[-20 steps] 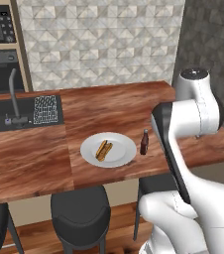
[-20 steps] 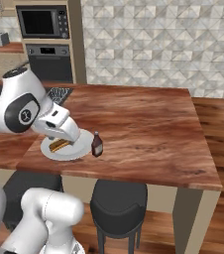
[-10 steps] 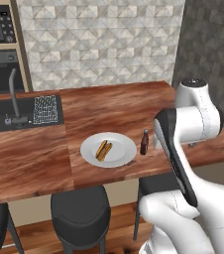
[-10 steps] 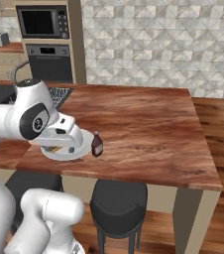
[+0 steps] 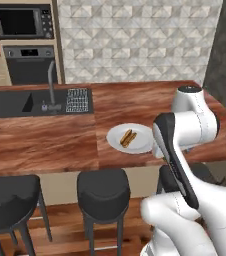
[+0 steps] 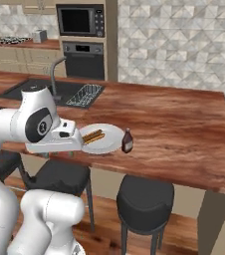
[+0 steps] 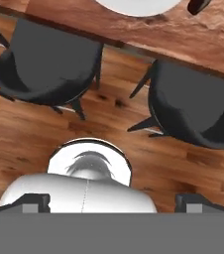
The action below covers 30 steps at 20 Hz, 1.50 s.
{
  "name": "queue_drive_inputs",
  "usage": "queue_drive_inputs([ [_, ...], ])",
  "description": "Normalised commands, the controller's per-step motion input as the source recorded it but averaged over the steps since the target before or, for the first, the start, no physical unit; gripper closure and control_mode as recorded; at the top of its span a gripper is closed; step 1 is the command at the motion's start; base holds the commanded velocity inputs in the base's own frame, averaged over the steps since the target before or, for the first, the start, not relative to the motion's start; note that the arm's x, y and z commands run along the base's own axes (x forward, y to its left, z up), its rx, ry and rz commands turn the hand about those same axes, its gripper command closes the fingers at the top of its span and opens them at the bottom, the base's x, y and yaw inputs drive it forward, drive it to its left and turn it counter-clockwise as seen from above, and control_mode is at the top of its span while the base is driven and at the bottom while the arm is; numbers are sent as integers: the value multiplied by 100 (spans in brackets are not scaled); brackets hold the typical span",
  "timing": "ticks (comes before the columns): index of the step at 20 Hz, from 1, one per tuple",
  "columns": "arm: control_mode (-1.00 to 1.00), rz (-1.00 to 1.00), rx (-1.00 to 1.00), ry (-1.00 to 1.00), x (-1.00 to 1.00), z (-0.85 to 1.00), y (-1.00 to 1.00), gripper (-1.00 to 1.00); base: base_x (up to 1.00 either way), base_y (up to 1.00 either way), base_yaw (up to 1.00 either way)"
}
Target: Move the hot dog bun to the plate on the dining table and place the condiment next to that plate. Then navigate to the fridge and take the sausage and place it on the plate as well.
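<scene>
The hot dog bun (image 6: 93,136) lies on the white plate (image 6: 109,133) near the front edge of the wooden dining table (image 6: 184,129). The dark condiment bottle (image 6: 127,141) stands upright just right of the plate. In the left base view the bun (image 5: 128,138) and plate (image 5: 117,136) sit just left of my arm, which hides the bottle. My hand (image 6: 55,143) is low at the table's front edge, left of the plate. My gripper (image 7: 114,204) points down at the floor and is open, holding nothing. The plate rim (image 7: 136,6) and bottle (image 7: 199,5) sit at the top of the hand view.
Black stools (image 5: 102,187) (image 5: 7,197) (image 6: 144,199) stand along the table's front, over wooden floor (image 7: 34,134). A sink (image 5: 10,102) with faucet (image 5: 50,82) and a dish rack (image 5: 78,99) lie at the left. Microwave (image 5: 22,21) and oven (image 6: 87,60) are behind.
The whole picture has shifted, so the base has driven; plate and bottle now sit further right in both base views. My arm has kept about the same pose; the drive has brought the hand to the table's front edge.
</scene>
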Motion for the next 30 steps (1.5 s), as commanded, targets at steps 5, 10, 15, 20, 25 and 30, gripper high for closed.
queue_drive_inputs([
  [5,100,0,0,0,0,0,0,-100,-58,54,72],
  [10,100,0,0,0,0,0,0,-100,-48,74,71],
  [15,100,0,0,0,0,0,0,-100,-12,95,63],
  [20,100,0,0,0,0,0,0,-100,38,90,47],
  [25,100,0,0,0,0,0,0,-100,97,50,27],
  [30,100,0,0,0,0,0,0,-100,100,18,17],
])
